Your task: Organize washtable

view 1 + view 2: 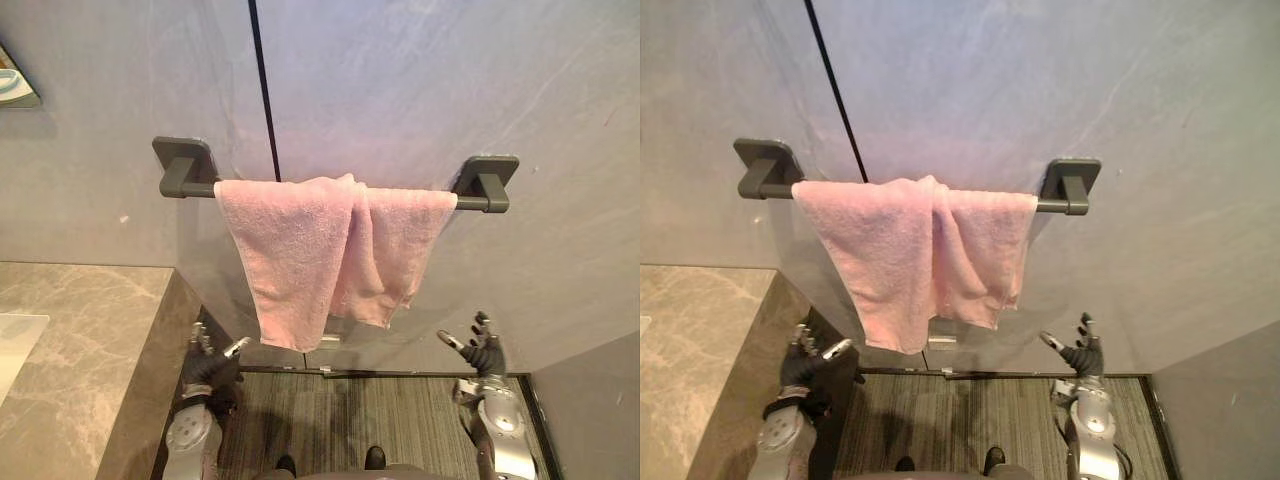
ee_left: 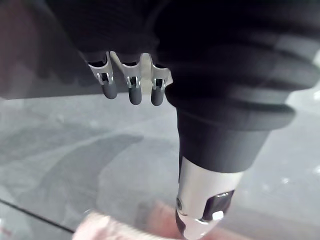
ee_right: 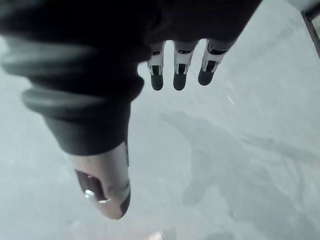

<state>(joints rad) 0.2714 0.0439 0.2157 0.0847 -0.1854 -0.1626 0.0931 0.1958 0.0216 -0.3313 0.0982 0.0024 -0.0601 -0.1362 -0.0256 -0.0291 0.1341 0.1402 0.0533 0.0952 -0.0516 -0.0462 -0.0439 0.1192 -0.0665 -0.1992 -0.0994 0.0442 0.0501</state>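
Note:
A pink towel [image 1: 320, 255] hangs folded over a dark towel bar [image 1: 480, 190] fixed to the grey wall, its left half lower than its right. My left hand [image 1: 210, 365] is low, below the towel's left edge and beside the counter's end, fingers relaxed and holding nothing. My right hand [image 1: 483, 350] is raised below the bar's right bracket, to the right of the towel and apart from it, fingers spread and empty. In the left wrist view the left hand's fingers [image 2: 130, 90] point at the wall, with the towel's edge [image 2: 115, 225] past the thumb.
A marble counter [image 1: 80, 340] runs along the left, its dark side panel next to my left hand. A small shelf [image 1: 15, 88] sits high on the left wall. A striped floor mat [image 1: 390, 415] lies below, and a grey panel [image 1: 595, 400] stands at the lower right.

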